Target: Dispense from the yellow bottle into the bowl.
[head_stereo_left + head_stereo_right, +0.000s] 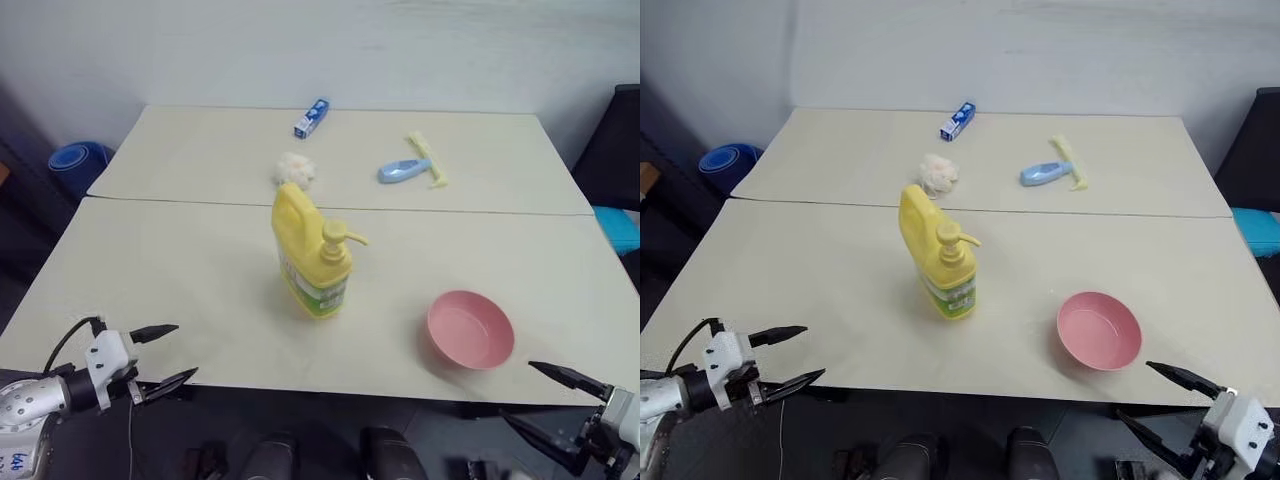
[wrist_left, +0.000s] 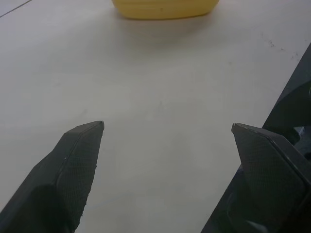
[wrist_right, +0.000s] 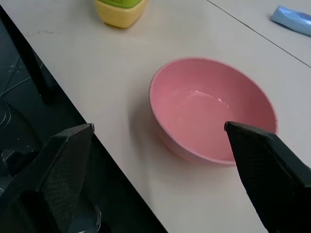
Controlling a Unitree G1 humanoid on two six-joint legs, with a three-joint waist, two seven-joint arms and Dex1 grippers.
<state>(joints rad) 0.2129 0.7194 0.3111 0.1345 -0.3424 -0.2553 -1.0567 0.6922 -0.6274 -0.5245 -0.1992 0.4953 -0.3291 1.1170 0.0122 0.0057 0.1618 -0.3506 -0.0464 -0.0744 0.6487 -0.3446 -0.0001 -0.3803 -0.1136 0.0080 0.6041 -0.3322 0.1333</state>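
Observation:
The yellow bottle [image 1: 311,255] stands upright near the middle of the cream table [image 1: 180,270], its pump nozzle pointing right. To its right, close to the front edge, sits the empty pink bowl [image 1: 470,329]. My left gripper [image 1: 170,354] hovers open at the front left edge, well short of the bottle; the bottle's base [image 2: 165,8] shows beyond its fingers. My right gripper [image 1: 530,395] is open just off the front right edge, below the bowl [image 3: 212,107], which lies ahead of its fingers.
At the back of the table lie a small light-blue bottle [image 1: 403,171], a pale yellow comb-like item [image 1: 428,160], a blue-white tube [image 1: 311,118] and a white puff [image 1: 296,169]. A blue roll [image 1: 78,162] sits on the floor at the left; a dark chair [image 1: 612,140] stands on the right.

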